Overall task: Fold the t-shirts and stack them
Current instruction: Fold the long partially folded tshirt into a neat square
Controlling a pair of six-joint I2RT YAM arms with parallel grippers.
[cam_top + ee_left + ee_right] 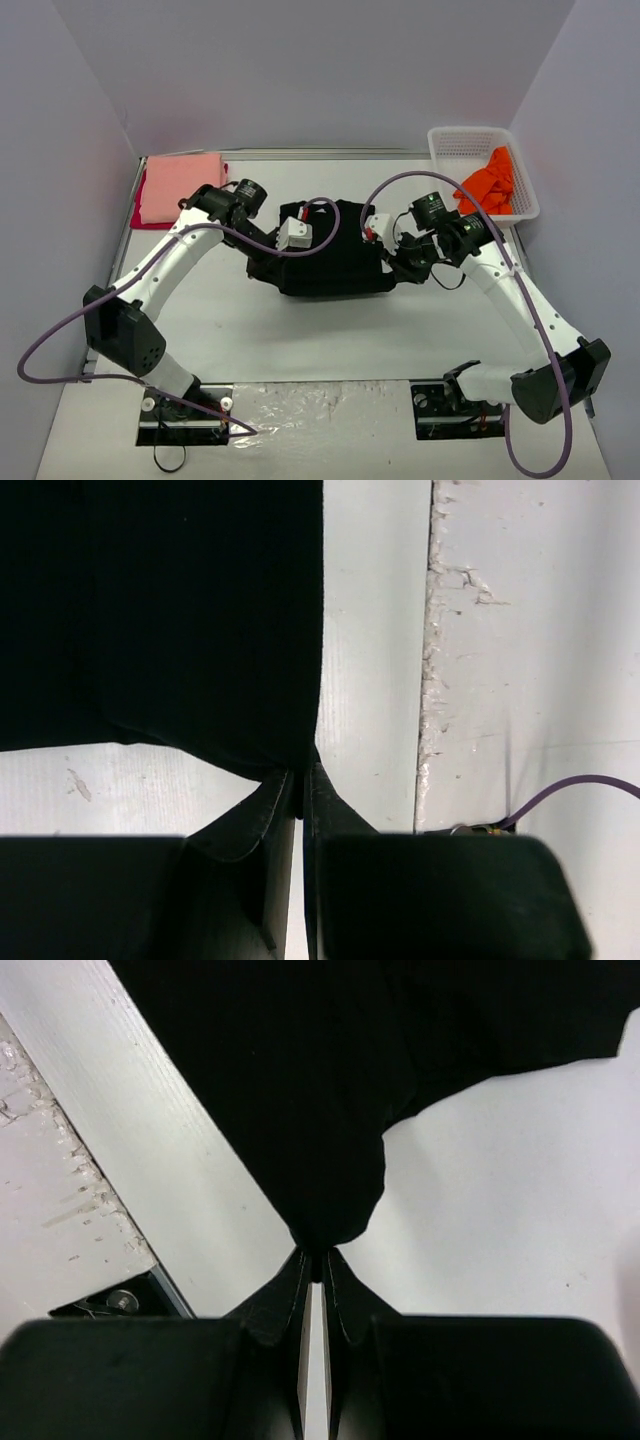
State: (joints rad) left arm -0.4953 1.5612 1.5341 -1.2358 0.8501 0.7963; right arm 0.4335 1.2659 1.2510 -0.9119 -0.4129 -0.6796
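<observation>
The black t-shirt (335,262) lies spread out between both grippers on the middle of the table. My left gripper (268,262) is shut on its left edge; the left wrist view shows the black cloth (160,610) pinched at the gripper tips (301,772). My right gripper (398,262) is shut on its right edge; the right wrist view shows the cloth (330,1090) pinched at the gripper tips (317,1256). The salmon-pink t-shirt (180,185) lies folded at the back left on top of the red t-shirt (140,212). The orange t-shirt (490,182) lies crumpled in the basket.
A white mesh basket (462,145) stands at the back right corner. Grey walls close in the table on three sides. Purple cables loop from both arms. The arm bases sit on taped plates at the near edge.
</observation>
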